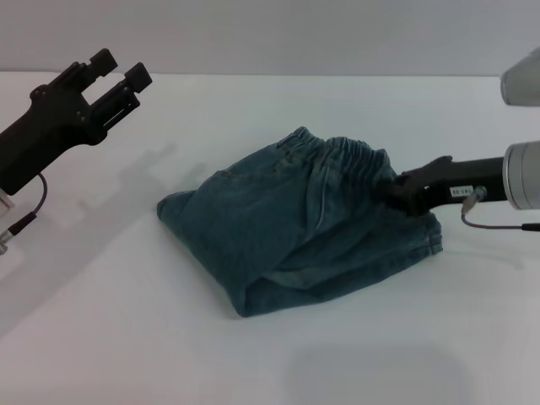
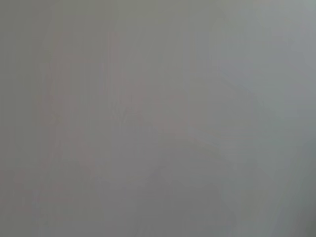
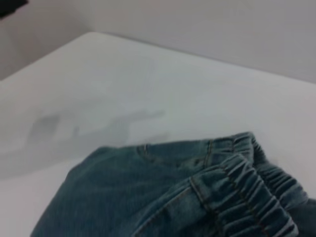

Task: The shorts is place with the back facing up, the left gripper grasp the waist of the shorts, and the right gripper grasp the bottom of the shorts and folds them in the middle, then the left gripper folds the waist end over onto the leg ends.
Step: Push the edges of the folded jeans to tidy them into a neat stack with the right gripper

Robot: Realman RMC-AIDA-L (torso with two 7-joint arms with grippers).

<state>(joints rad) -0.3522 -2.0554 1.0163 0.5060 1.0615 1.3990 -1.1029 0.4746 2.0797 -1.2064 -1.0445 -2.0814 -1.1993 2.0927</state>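
Observation:
The blue denim shorts (image 1: 295,228) lie folded in a heap at the middle of the white table (image 1: 253,118), elastic waist (image 1: 359,160) toward the back right. My right gripper (image 1: 394,191) reaches in from the right and is shut on the bunched waist fabric. The right wrist view shows the shorts (image 3: 148,192) and the gathered waist (image 3: 247,187) close up, without fingers. Raised at the far left, well away from the shorts, my left gripper (image 1: 121,69) stands open with nothing in it. The left wrist view shows only a plain grey surface.
The table's back edge meets a grey wall (image 1: 270,34). A thin cable (image 1: 29,211) hangs under the left arm. Shadows of the arm fall on the table left of the shorts.

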